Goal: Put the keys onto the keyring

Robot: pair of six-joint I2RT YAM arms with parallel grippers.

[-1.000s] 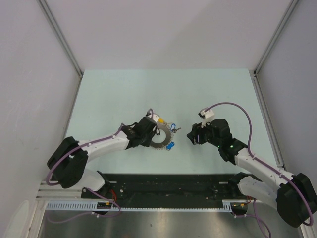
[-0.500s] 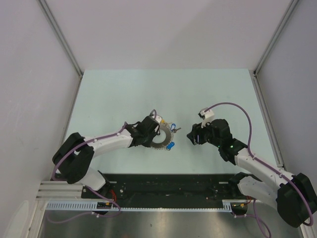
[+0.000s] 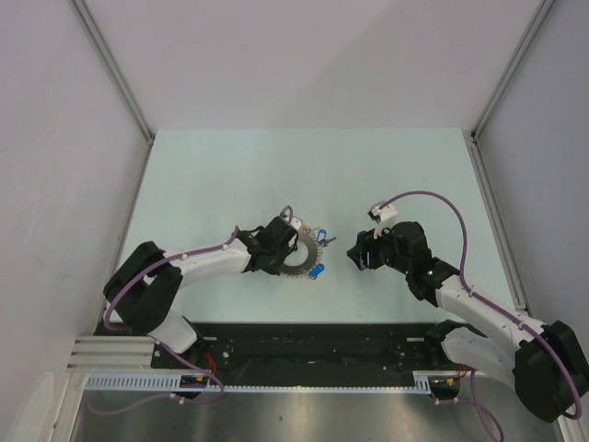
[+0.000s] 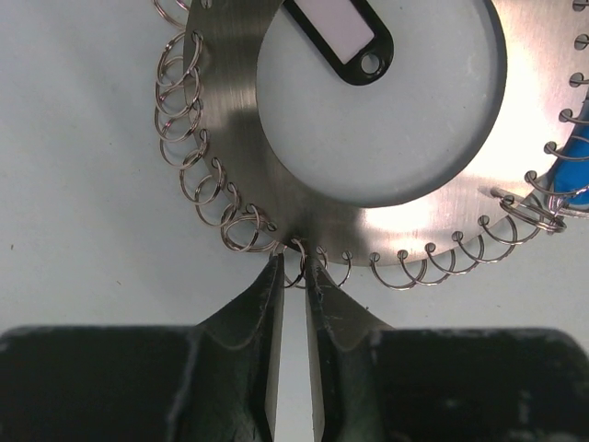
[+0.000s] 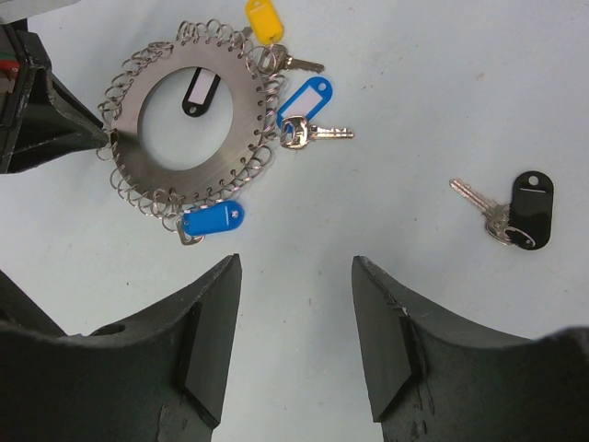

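The keyring (image 3: 301, 261) lies flat on the table (image 3: 230, 175), between my two arms. My left gripper (image 4: 293, 264) sits at its left rim, fingertips either side of one small loop (image 4: 296, 273). A tag (image 5: 196, 92) lies inside the ring's hole. Two keys (image 5: 322, 132) lie around its far and right rim. A loose key (image 5: 515, 214) lies apart, under the right gripper (image 5: 294, 267).

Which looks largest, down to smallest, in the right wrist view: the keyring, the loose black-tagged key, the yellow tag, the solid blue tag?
1. keyring
2. loose black-tagged key
3. solid blue tag and yellow tag: alike; the yellow one reaches the frame's top edge, so no ranking.
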